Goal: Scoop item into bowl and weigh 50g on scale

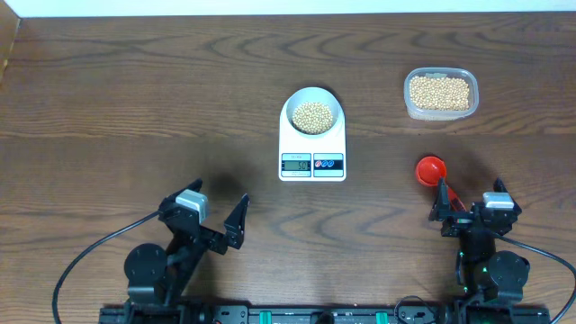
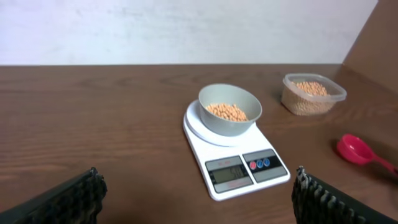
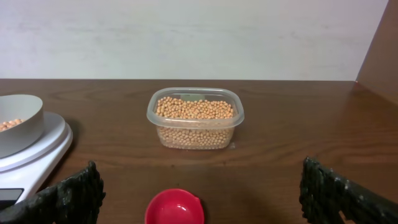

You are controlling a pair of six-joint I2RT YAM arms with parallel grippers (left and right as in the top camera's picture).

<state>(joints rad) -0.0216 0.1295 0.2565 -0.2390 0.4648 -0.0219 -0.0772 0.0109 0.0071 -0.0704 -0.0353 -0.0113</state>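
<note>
1. Layout — the bowl (image 1: 312, 97) stands on the scale (image 1: 290, 146), part-filled with soybeans (image 1: 312, 117). More fill the clear tub (image 1: 440, 94), well apart to the right.
2. Jaws: the left gripper (image 1: 220, 194) and right gripper (image 1: 470, 200) are both spread wide, pinching nothing. The red scoop (image 1: 430, 169) lies on the table (image 1: 108, 108) ahead of and below the right fingers.
3. Risk: probably overshoot, since a heaped scoop tips in too many beans. A nudged bowl would disturb the reading, and spilled beans roll.
4. Room — open tabletop to the left and front; a side panel (image 3: 380, 56) rises right of the tub.
</note>
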